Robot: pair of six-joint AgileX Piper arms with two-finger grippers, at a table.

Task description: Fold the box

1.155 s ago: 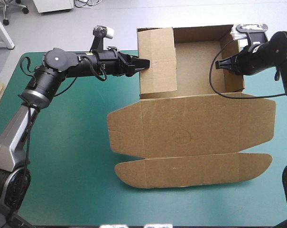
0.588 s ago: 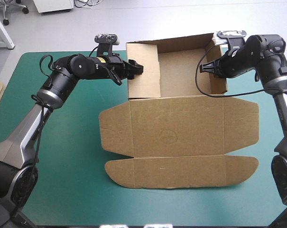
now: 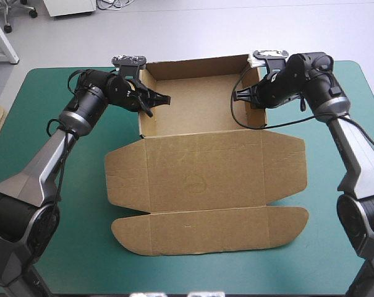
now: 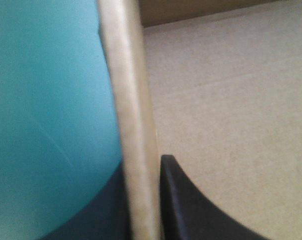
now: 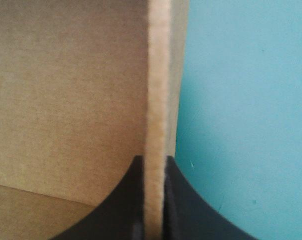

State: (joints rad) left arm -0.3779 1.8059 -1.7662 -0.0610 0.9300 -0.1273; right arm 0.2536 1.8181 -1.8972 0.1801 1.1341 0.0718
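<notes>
- Grippers are holding the box [image 3: 202, 167] above mid-table, shifted leftward since earlier.
- Left gripper [image 3: 159, 99] and right gripper [image 3: 241, 96] are each pinching a side wall, fingers nearly closed.
- Left flap is now standing upright; tray is forming.

box [image 3: 199, 179] held above table [image 3: 81, 204] | left end effector [image 3: 164, 99] astride left wall | right end effector [image 3: 238, 96] astride right wall

box [image 3: 199, 179]: brown, an open tray with the lid flat toward the table's near edge
left gripper [image 3: 164, 99]: at the tray's left wall
right gripper [image 3: 238, 96]: at the right wall
table [image 3: 81, 235]: teal-green cover
</notes>
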